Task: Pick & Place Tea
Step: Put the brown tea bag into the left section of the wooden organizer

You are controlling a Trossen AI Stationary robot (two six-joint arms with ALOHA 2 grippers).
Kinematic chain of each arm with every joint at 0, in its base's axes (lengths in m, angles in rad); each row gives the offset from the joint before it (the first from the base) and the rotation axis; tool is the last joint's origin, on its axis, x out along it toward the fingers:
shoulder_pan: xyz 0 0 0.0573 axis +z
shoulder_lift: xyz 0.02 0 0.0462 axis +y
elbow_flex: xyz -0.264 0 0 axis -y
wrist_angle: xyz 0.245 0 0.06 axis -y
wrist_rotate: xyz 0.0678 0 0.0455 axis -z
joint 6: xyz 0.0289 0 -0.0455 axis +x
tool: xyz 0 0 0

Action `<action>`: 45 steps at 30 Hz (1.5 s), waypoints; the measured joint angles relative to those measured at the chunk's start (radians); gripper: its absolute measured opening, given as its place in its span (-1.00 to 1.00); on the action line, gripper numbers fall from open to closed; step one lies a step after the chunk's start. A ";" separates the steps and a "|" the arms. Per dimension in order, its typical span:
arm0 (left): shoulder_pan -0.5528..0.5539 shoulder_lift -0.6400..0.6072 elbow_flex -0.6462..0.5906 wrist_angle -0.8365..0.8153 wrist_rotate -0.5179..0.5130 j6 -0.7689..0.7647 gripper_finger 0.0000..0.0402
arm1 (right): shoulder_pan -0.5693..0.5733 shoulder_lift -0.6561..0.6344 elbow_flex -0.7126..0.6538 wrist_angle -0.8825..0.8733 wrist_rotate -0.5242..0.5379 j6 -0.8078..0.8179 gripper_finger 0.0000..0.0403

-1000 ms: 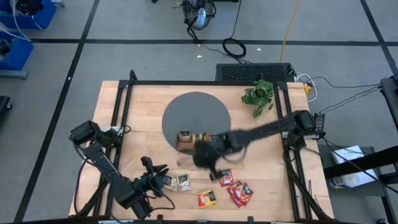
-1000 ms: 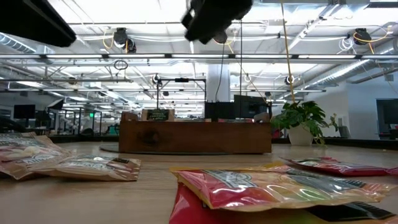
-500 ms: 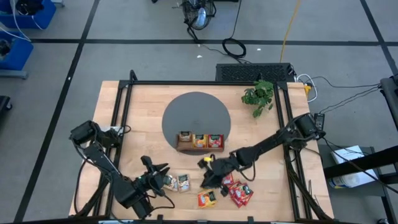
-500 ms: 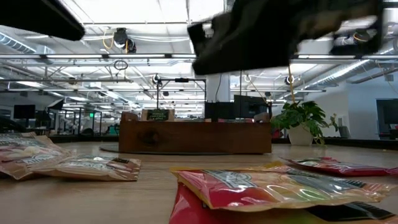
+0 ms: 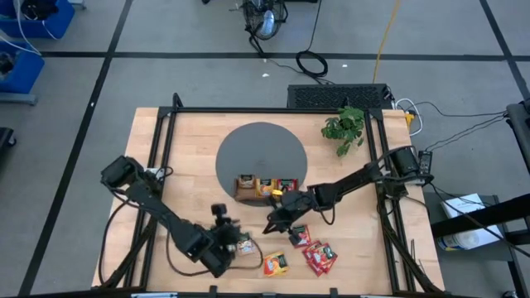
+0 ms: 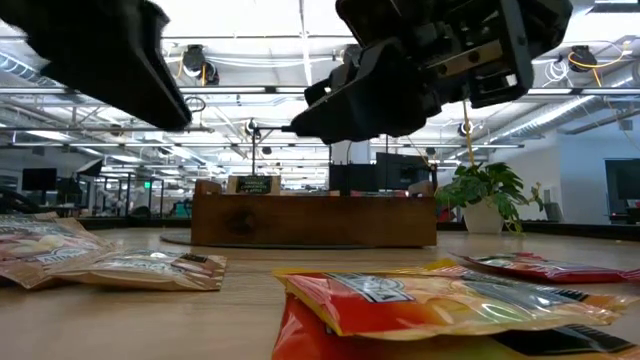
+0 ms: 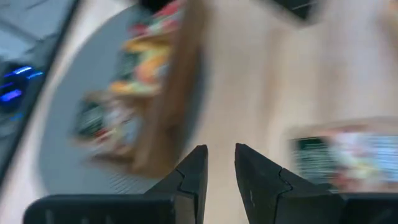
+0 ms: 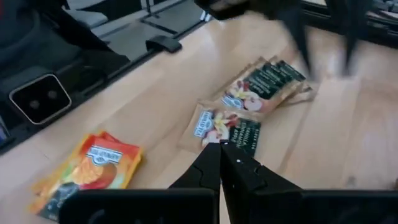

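Seen from above: light wooden counter (image 5: 190,145) framed by black rails, with a round dark grey mat (image 5: 261,153) at its middle. At the near edge of that mat, a brown wooden three-compartment tray (image 5: 265,189), sachets standing in each compartment: dark green in the left one, orange-yellow in the middle, red in the right.

Loose on the counter in front of the tray, the small flat rectangular tea-bag sachets (image 5: 310,248): red ones clustered near the front right (image 5: 321,258), an orange-yellow one (image 5: 275,263) just left of them, and dark green ones (image 5: 243,243) further left. From the right wrist, a dark green sachet overlapping the edge of a small stack of dark green ones behind it, and an orange-yellow sachet (image 8: 87,171) well apart from them.

Right pincer (image 5: 271,225) reaching in from the right side, low over the counter between the tray and the loose sachets, fingers pressed together with nothing between them, tips pointing toward the green sachets. Left pincer (image 5: 222,217) coming from the left front, just beside the green sachets, fingers a narrow gap apart and holding nothing; blurred tray (image 7: 168,93) ahead of it and one green sachet (image 7: 348,152) off to the side.

At counter height: orange-yellow and red sachets (image 6: 450,300) stacked close to the lens, pale ones at the far left, tray (image 6: 313,220) behind. Small green potted plant (image 5: 344,126) at the back right corner.
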 joint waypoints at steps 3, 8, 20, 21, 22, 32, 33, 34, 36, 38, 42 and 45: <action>-0.078 0.000 0.000 0.110 0.018 0.047 -0.56 | 0.011 0.000 0.000 0.039 0.002 0.002 -1.00; -0.196 0.000 0.000 0.189 0.025 0.041 -0.56 | 0.015 0.000 0.002 0.090 0.004 0.005 -1.00; -0.185 -0.001 -0.024 0.606 0.487 0.505 -0.56 | 0.006 0.000 0.002 0.066 0.000 0.031 -1.00; -0.168 -0.002 -0.050 0.638 0.498 0.510 -0.56 | 0.008 0.000 0.002 0.066 0.000 0.031 -1.00; -0.144 -0.002 -0.083 0.674 0.501 0.510 -0.56 | 0.011 0.000 0.002 0.066 0.000 0.031 -1.00; 0.041 -0.032 -0.447 1.300 0.821 0.598 -0.56 | 0.029 0.000 0.001 0.060 0.000 0.030 -1.00; 0.046 -0.051 -0.481 1.353 0.835 0.595 -0.56 | 0.029 0.000 -0.001 0.063 0.000 0.030 -1.00; 0.045 -0.077 -0.516 1.389 0.836 0.578 -0.56 | 0.029 0.000 -0.005 0.062 0.000 0.029 -1.00; 0.032 -0.144 -0.599 1.425 0.801 0.530 -0.56 | 0.029 0.000 -0.011 0.060 0.004 0.028 -1.00; 0.007 -0.202 -0.665 1.432 0.708 0.445 -0.56 | 0.025 0.000 -0.019 0.065 0.006 0.027 -1.00; -0.084 -0.295 -0.756 1.421 0.444 0.287 -0.56 | 0.020 0.000 -0.033 0.088 0.018 -0.013 -1.00; -0.131 -0.321 -0.756 1.333 0.253 0.186 -0.56 | 0.032 0.001 -0.033 0.110 0.124 -0.034 -1.00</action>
